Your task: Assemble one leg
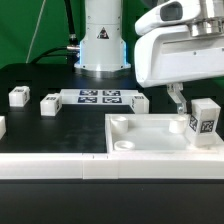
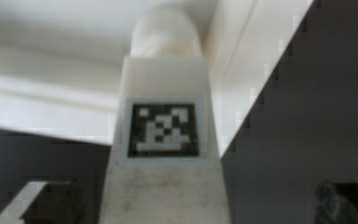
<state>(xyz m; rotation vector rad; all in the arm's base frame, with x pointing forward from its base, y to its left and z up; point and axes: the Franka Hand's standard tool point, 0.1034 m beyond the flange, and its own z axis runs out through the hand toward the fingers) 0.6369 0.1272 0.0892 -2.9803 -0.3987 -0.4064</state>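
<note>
A leg, a small white post with a black-and-white tag, stands upright at the right end of the large white panel. My gripper is over it, and one finger shows just to the exterior view's left of the leg. In the wrist view the leg sits between the two fingers with a dark gap on each side. The jaws are open and do not touch it. The panel stretches to the exterior view's left of the leg.
Two more loose legs lie on the black table at the exterior view's left, and a third is at the left edge. The marker board lies in front of the robot base. A white ledge runs along the front.
</note>
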